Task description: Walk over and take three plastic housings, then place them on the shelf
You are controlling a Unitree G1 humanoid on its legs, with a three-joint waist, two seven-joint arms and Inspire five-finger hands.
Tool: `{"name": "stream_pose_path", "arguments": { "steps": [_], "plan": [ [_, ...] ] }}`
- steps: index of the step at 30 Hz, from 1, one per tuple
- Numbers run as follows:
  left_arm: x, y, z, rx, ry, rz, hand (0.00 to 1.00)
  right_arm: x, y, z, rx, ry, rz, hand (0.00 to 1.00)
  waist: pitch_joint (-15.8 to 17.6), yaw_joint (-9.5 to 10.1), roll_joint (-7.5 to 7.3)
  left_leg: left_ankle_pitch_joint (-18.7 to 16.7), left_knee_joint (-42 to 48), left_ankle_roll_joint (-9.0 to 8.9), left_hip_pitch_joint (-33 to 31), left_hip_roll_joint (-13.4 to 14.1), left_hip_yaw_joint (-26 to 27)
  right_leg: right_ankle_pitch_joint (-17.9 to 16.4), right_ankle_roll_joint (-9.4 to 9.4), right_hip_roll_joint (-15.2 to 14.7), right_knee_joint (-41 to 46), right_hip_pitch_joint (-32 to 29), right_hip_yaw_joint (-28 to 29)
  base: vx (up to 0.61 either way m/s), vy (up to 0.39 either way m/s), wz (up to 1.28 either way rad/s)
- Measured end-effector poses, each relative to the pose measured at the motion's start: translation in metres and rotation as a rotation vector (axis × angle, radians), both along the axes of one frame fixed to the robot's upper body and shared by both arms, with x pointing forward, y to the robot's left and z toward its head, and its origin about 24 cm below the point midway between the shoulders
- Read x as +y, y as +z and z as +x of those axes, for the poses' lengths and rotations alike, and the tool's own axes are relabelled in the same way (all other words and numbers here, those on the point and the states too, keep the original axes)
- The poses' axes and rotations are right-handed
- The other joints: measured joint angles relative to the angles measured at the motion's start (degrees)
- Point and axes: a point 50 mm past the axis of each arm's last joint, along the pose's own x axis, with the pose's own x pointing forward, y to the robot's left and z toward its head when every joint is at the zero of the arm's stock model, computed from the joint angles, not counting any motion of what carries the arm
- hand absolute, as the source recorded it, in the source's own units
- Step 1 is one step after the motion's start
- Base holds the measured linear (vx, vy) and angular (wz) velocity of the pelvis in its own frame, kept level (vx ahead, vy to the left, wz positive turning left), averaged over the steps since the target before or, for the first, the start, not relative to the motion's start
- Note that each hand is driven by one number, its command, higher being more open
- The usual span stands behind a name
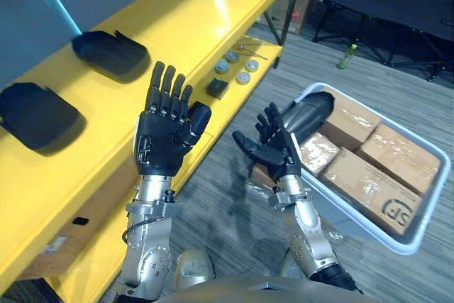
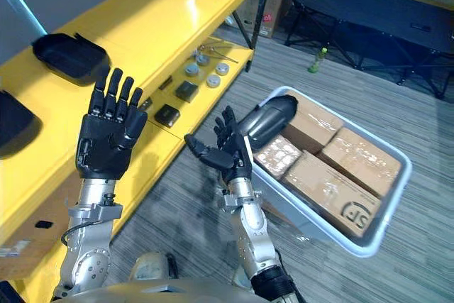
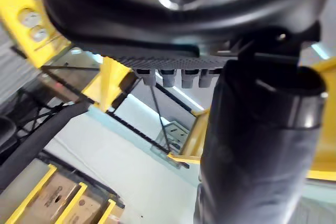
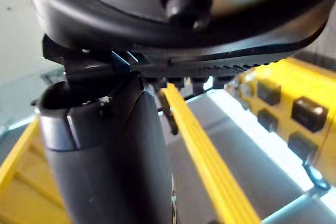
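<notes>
Black housing point(image 1: 35, 115) on shelf point(image 1: 177, 26), fuller in L-eye view

left robot hand point(image 1: 164, 140): matte black, segmented | right robot hand point(image 1: 273, 148): black | forearms point(image 1: 145, 246): silver-grey metal

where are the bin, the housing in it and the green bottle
bin point(image 1: 347, 219), left eye view, on its near wall
housing point(image 1: 311, 111), left eye view, middle of its dark shell
bottle point(image 1: 347, 56), left eye view, middle of its green body
</notes>
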Motion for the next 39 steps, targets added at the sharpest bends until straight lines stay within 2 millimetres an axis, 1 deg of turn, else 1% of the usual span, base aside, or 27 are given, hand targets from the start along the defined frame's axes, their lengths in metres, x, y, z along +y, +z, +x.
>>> {"name": "stream_pose_path", "arguments": {
  "steps": [1, 2, 3, 4, 5, 6, 7, 9, 11, 14, 15, 16, 17, 19, 20, 21, 22, 23, 24, 26, 27, 28, 29, 30, 34, 36, 39],
  "plan": [
    [-0.003, -0.008, 0.001, 0.038, -0.016, -0.025, 1.00, -0.002, -0.003, 0.000, 0.029, 0.012, -0.038, 1.00, -0.1, 0.07, 0.36, 0.5, 0.0, -0.84, -0.6, 1.8, 0.8, -1.4, 1.65, 1.9, -4.2, 0.4, -1.2, -0.09, -0.493, -1.23],
    [-0.013, -0.019, 0.002, 0.091, -0.048, -0.046, 1.00, -0.010, -0.011, -0.003, 0.076, 0.020, -0.095, 1.00, 0.1, -0.89, 2.03, 1.2, -0.5, -1.81, -0.6, 4.1, 1.1, -1.6, 0.27, 5.1, -7.2, 0.2, -0.2, -0.07, -0.373, -1.03],
    [-0.019, -0.025, 0.002, 0.121, -0.072, -0.066, 1.00, -0.017, -0.016, -0.007, 0.101, 0.013, -0.127, 1.00, -0.1, -1.75, 2.81, 1.7, -1.0, -1.72, -0.3, 4.9, 0.9, -1.2, -0.30, 6.3, -7.7, 0.1, 0.4, -0.01, -0.327, -0.96],
    [-0.034, -0.033, -0.001, 0.169, -0.140, -0.108, 1.00, -0.037, -0.026, -0.021, 0.155, -0.033, -0.162, 1.00, -0.2, -3.61, 2.79, 3.9, -2.3, -1.00, 1.6, 5.2, 0.5, -1.0, -1.08, 7.7, -8.7, 0.4, 2.7, 0.01, -0.210, -0.73],
    [-0.038, -0.033, -0.002, 0.170, -0.155, -0.120, 1.00, -0.044, -0.029, -0.027, 0.169, -0.052, -0.173, 1.00, -0.2, -3.81, 2.71, 4.6, -2.7, -1.08, 2.2, 5.2, 0.1, -0.6, -1.71, 8.2, -9.5, 0.2, 4.1, 0.02, -0.162, -1.26],
    [-0.043, -0.031, -0.003, 0.152, -0.176, -0.127, 1.00, -0.058, -0.028, -0.036, 0.177, -0.082, -0.193, 1.00, -0.4, -3.84, 2.35, 4.0, -4.1, -2.06, 2.8, 4.8, -1.5, 0.6, -2.74, 8.8, -11.3, -1.2, 7.1, 0.00, -0.042, -1.32],
    [-0.045, -0.027, -0.001, 0.121, -0.184, -0.109, 1.00, -0.065, -0.025, -0.038, 0.165, -0.104, -0.199, 1.00, -0.8, -4.22, 3.16, 4.1, -5.8, -1.56, 2.8, 4.0, -2.5, 1.4, -3.00, 9.5, -11.8, -3.0, 8.7, -0.01, -0.020, -1.28],
    [-0.044, -0.022, 0.003, 0.092, -0.172, -0.098, 1.00, -0.071, -0.019, -0.036, 0.141, -0.133, -0.202, 1.00, -0.8, -5.95, 3.22, 4.4, -8.3, -1.24, 3.4, 3.0, -2.4, 3.0, -2.77, 10.3, -11.8, -6.0, 10.6, -0.01, -0.030, -0.81],
    [-0.044, -0.019, 0.007, 0.080, -0.155, -0.094, 1.00, -0.072, -0.019, -0.037, 0.142, -0.143, -0.201, 1.00, -0.8, -6.47, 3.18, 4.4, -9.3, -1.32, 4.1, 2.1, -2.1, 4.2, -2.29, 9.9, -12.6, -6.5, 11.5, -0.01, 0.034, -0.41],
    [-0.039, -0.017, 0.010, 0.084, -0.086, 0.005, 1.00, -0.069, -0.017, -0.031, 0.145, -0.179, -0.206, 1.00, -0.8, -6.18, 3.44, 4.4, -9.2, -1.34, 4.4, -0.5, -3.3, 5.2, -0.85, 7.5, -12.9, -5.9, 11.4, -0.05, 0.106, 0.08],
    [-0.037, -0.018, 0.010, 0.091, -0.062, 0.041, 1.00, -0.068, -0.017, -0.024, 0.145, -0.196, -0.204, 1.00, -0.7, -5.99, 3.52, 4.3, -9.2, -1.50, 4.3, -1.1, -4.0, 5.7, -0.54, 6.9, -13.5, -5.5, 11.2, -0.13, 0.142, 0.21],
    [-0.035, -0.018, 0.010, 0.104, -0.034, 0.083, 1.00, -0.066, -0.014, -0.006, 0.138, -0.224, -0.207, 1.00, -0.2, -4.89, 4.15, 3.8, -9.2, -1.99, 3.9, -1.5, -5.3, 7.4, -0.35, 6.5, -14.8, -4.9, 10.2, -0.15, 0.141, 0.24],
    [-0.036, -0.018, 0.011, 0.105, -0.032, 0.094, 1.00, -0.066, -0.012, 0.002, 0.134, -0.244, -0.208, 1.00, 0.1, -4.53, 4.19, 3.6, -9.0, -2.03, 3.3, -1.9, -6.0, 7.9, -0.11, 6.2, -15.3, -4.7, 9.6, -0.15, 0.121, 0.39],
    [-0.035, -0.017, 0.012, 0.099, -0.036, 0.140, 1.00, -0.070, 0.001, 0.041, 0.111, -0.326, -0.213, 1.00, 2.0, -3.15, 4.69, 2.2, -8.8, -3.02, 1.6, -3.0, -8.8, 9.3, 0.60, 5.1, -16.7, -4.5, 8.0, -0.21, 0.134, 0.44],
    [-0.036, -0.017, 0.013, 0.102, -0.043, 0.154, 1.00, -0.074, 0.014, 0.064, 0.096, -0.378, -0.212, 1.00, 3.7, -1.89, 4.81, 1.7, -7.7, -3.18, 0.1, -3.7, -9.9, 10.7, 0.73, 4.6, -17.7, -4.5, 7.5, -0.26, 0.144, 0.27],
    [-0.036, -0.018, 0.013, 0.106, -0.048, 0.163, 1.00, -0.077, 0.022, 0.075, 0.085, -0.403, -0.210, 1.00, 4.5, -1.22, 4.80, 1.7, -6.8, -3.02, -0.7, -4.0, -10.3, 11.0, 0.81, 4.2, -18.2, -4.5, 7.0, -0.30, 0.117, 0.33],
    [-0.035, -0.020, 0.013, 0.123, -0.056, 0.179, 1.00, -0.082, 0.045, 0.098, 0.047, -0.458, -0.206, 1.00, 6.6, 0.04, 5.39, 1.5, -4.7, -2.68, -3.1, -4.6, -11.7, 12.1, 0.88, 3.7, -19.2, -4.5, 5.9, -0.25, 0.078, 0.31],
    [-0.035, -0.021, 0.012, 0.129, -0.060, 0.182, 1.00, -0.084, 0.055, 0.106, 0.030, -0.475, -0.212, 1.00, 7.5, 0.34, 5.57, 1.5, -4.0, -2.63, -3.9, -4.8, -12.3, 12.5, 0.89, 3.5, -19.4, -4.4, 5.3, -0.29, 0.077, 0.43],
    [-0.037, -0.022, 0.011, 0.136, -0.069, 0.181, 1.00, -0.090, 0.075, 0.122, -0.006, -0.503, -0.227, 1.00, 8.7, 0.79, 6.06, 1.7, -3.2, -2.39, -5.7, -5.2, -13.4, 13.6, 0.87, 3.3, -20.3, -4.6, 4.6, -0.17, 0.042, 0.35],
    [-0.045, -0.023, 0.010, 0.141, -0.108, 0.185, 1.00, -0.103, 0.103, 0.140, -0.051, -0.562, -0.256, 1.00, 9.6, 2.21, 6.56, 2.8, -3.0, -2.25, -8.2, -5.8, -14.9, 15.2, 0.65, 3.2, -22.1, -5.0, 3.0, -0.17, 0.028, 0.36],
    [-0.047, -0.024, 0.009, 0.143, -0.117, 0.186, 1.00, -0.107, 0.110, 0.144, -0.060, -0.578, -0.259, 1.00, 9.7, 2.59, 6.63, 3.1, -3.1, -2.31, -8.9, -5.9, -15.3, 15.6, 0.58, 3.2, -22.6, -5.3, 2.7, -0.12, 0.012, 0.27],
    [-0.051, -0.026, 0.009, 0.147, -0.140, 0.192, 1.00, -0.114, 0.124, 0.150, -0.082, -0.607, -0.268, 1.00, 10.1, 3.33, 7.00, 3.6, -3.2, -2.34, -10.0, -6.0, -15.7, 16.0, 0.44, 3.2, -22.7, -6.0, 2.2, -0.04, 0.002, 0.17],
    [-0.053, -0.028, 0.009, 0.154, -0.152, 0.192, 1.00, -0.117, 0.130, 0.153, -0.088, -0.618, -0.276, 1.00, 10.3, 3.51, 7.18, 3.9, -3.2, -2.30, -10.5, -6.1, -16.0, 16.0, 0.41, 3.2, -22.7, -6.3, 2.1, -0.04, -0.002, 0.20],
    [-0.058, -0.035, 0.012, 0.186, -0.177, 0.178, 1.00, -0.126, 0.144, 0.160, -0.093, -0.647, -0.289, 1.00, 10.8, 4.28, 7.55, 5.0, -3.7, -2.42, -11.3, -6.2, -16.5, 16.4, 0.21, 3.2, -22.7, -7.1, 1.6, -0.02, -0.008, 0.17],
    [-0.063, -0.047, 0.017, 0.249, -0.186, 0.137, 1.00, -0.146, 0.156, 0.165, -0.068, -0.719, -0.309, 1.00, 12.5, 5.41, 8.60, 6.2, -4.7, -2.46, -12.0, -6.5, -17.8, 16.5, 0.13, 3.1, -22.4, -7.3, 0.2, -0.01, -0.010, 0.17],
    [-0.064, -0.051, 0.017, 0.265, -0.189, 0.132, 1.00, -0.155, 0.153, 0.165, -0.015, -0.749, -0.310, 1.00, 12.7, 6.21, 8.81, 6.6, -5.0, -2.47, -12.6, -6.8, -18.3, 16.5, 0.13, 2.9, -22.3, -7.7, -0.3, 0.01, 0.007, 0.14],
    [-0.068, -0.052, 0.020, 0.274, -0.201, 0.113, 1.00, -0.169, 0.154, 0.166, 0.055, -0.801, -0.340, 1.00, 14.2, 7.05, 10.06, 6.9, -5.0, -2.39, -12.8, -7.1, -19.1, 16.2, -0.13, 2.3, -20.1, -8.3, -1.1, -0.02, 0.023, 0.12]
  ]
}}
